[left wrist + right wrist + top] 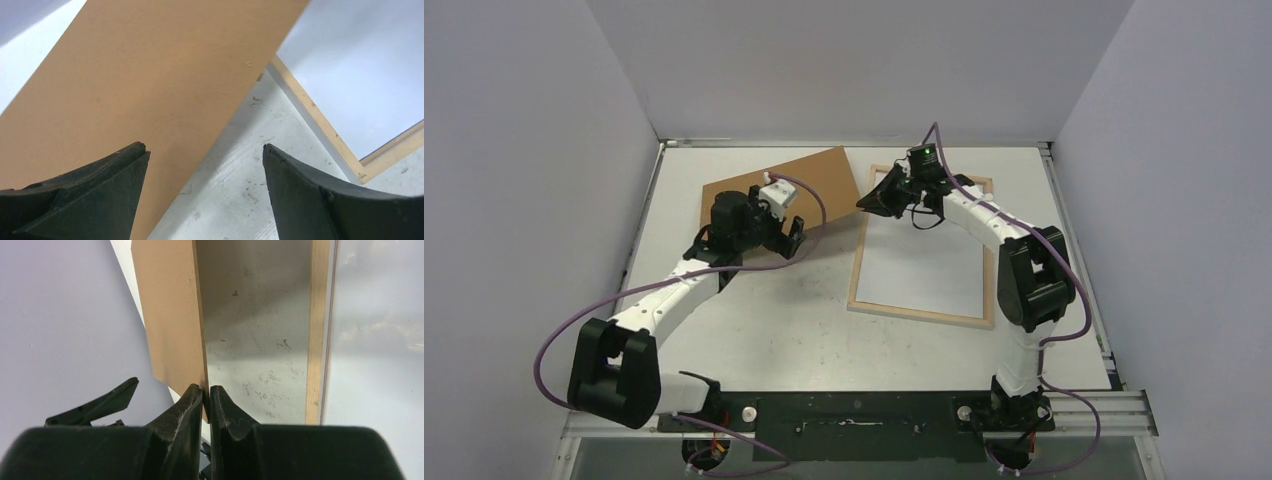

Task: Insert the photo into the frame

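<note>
The right tool (864, 202) is clenched on the brown hardboard sheet (794, 178). In the right wrist view its two fingers (192, 402) stand almost together with the thin edge of the sheet (170, 310) pinched between their tips. From above, this grip sits at the sheet's right-hand end, near the far left corner of the frame (919, 315). The sheet lies askew on the far left part of the table (804, 320). It throws a soft shadow on the table along its near edge, so the gripped end looks lifted. The left tool (784, 238) is released, with its jaws spread wide and nothing between them. In the left wrist view one fingertip (135, 155) shows against the hardboard (150, 75), and the other stands over bare, scuffed table. I cannot tell whether either fingertip touches anything. The frame lies flat on the right half of the table, just beside the hardboard and apart from it, and its pale wooden rim (315, 112) shows in both wrist views (315, 340). Inside the rim lies what seems to be the photo (921, 262). It appears only as a plain white sheet with no print showing, and it fills most of the opening.
</note>
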Motion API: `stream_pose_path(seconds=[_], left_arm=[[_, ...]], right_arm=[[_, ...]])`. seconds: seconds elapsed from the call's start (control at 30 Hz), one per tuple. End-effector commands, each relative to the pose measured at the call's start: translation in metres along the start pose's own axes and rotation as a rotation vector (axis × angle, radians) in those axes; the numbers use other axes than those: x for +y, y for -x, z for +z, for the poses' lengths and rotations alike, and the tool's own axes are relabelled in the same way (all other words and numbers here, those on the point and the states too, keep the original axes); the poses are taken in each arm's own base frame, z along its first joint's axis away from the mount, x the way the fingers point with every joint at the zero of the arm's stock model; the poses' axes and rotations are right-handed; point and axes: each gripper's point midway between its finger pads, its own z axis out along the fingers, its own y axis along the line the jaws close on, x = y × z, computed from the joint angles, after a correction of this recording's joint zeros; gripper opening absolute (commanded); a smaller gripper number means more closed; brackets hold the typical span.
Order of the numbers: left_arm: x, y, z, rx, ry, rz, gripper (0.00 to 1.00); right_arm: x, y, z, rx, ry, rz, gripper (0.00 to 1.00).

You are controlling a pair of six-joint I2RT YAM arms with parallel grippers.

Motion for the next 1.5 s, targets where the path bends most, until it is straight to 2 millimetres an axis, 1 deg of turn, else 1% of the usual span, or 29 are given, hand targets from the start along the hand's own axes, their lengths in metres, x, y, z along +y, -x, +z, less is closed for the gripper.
stream_pose_path(seconds=[0.0, 0.03, 0.07, 0.13, 0.23, 0.33, 0.43, 0.47, 0.6, 0.7, 0.73, 0.87, 0.97, 1.0, 1.03, 1.1, 1.2, 1.3, 1.37, 1.4, 1.47], left_arm=[[-0.014, 0.028, 0.012, -0.072, -0.014, 0.224, 0.83], [-0.008, 0.029, 0.016, -0.074, 0.04, 0.254, 0.81], [-0.01, 0.026, 0.02, -0.069, 0.051, 0.284, 0.81], [-0.006, 0.025, 0.027, -0.084, 0.087, 0.329, 0.81], [-0.006, 0.012, 0.036, -0.024, 0.064, 0.378, 0.81], [-0.008, -0.004, 0.037, 0.031, 0.031, 0.419, 0.8], [-0.006, -0.013, 0.036, 0.055, 0.028, 0.454, 0.77], [-0.004, -0.015, 0.036, 0.059, 0.035, 0.461, 0.77], [0.0, -0.013, 0.037, 0.076, 0.055, 0.5, 0.67], [0.001, -0.008, 0.036, 0.078, 0.068, 0.5, 0.56], [0.002, -0.01, 0.036, 0.083, 0.068, 0.508, 0.54], [0.007, -0.024, 0.042, 0.13, 0.082, 0.565, 0.51], [0.012, -0.022, 0.043, 0.136, 0.11, 0.615, 0.5], [0.012, -0.021, 0.044, 0.138, 0.112, 0.631, 0.49], [0.012, -0.02, 0.045, 0.142, 0.109, 0.642, 0.46], [0.014, -0.02, 0.046, 0.166, 0.123, 0.662, 0.34], [0.016, -0.026, 0.048, 0.203, 0.123, 0.674, 0.2], [0.018, -0.028, 0.048, 0.211, 0.132, 0.683, 0.08], [0.019, -0.026, 0.047, 0.205, 0.138, 0.683, 0.02], [0.019, -0.023, 0.046, 0.199, 0.143, 0.685, 0.0], [0.02, -0.016, 0.044, 0.189, 0.156, 0.689, 0.0]], right_arm=[[0.033, 0.012, -0.025, -0.066, 0.056, -0.008, 0.0], [0.033, 0.012, -0.026, -0.064, 0.056, -0.001, 0.0], [0.034, 0.012, -0.027, -0.061, 0.059, 0.006, 0.0], [0.036, 0.009, -0.029, -0.053, 0.053, 0.021, 0.0], [0.038, 0.008, -0.034, -0.051, 0.037, 0.043, 0.0], [0.04, 0.01, -0.039, -0.062, 0.038, 0.062, 0.0], [0.04, 0.008, -0.04, -0.057, 0.031, 0.073, 0.0], [0.04, 0.007, -0.04, -0.055, 0.029, 0.072, 0.0], [0.036, 0.007, -0.043, -0.059, 0.009, 0.068, 0.0], [0.034, 0.008, -0.044, -0.07, -0.003, 0.058, 0.0], [0.035, 0.008, -0.045, -0.07, -0.001, 0.058, 0.0], [0.037, 0.006, -0.046, -0.06, 0.005, 0.062, 0.0], [0.036, 0.005, -0.049, -0.053, -0.015, 0.045, 0.0], [0.034, 0.005, -0.05, -0.057, -0.025, 0.037, 0.0], [0.033, 0.005, -0.05, -0.055, -0.03, 0.037, 0.0], [0.032, 0.004, -0.049, -0.054, -0.033, 0.039, 0.0], [0.033, 0.005, -0.049, -0.054, -0.029, 0.04, 0.0], [0.034, 0.005, -0.049, -0.054, -0.025, 0.043, 0.0], [0.037, 0.004, -0.049, -0.05, -0.016, 0.048, 0.0], [0.037, 0.004, -0.049, -0.05, -0.011, 0.052, 0.0], [0.041, 0.005, -0.049, -0.05, 0.003, 0.061, 0.0]])
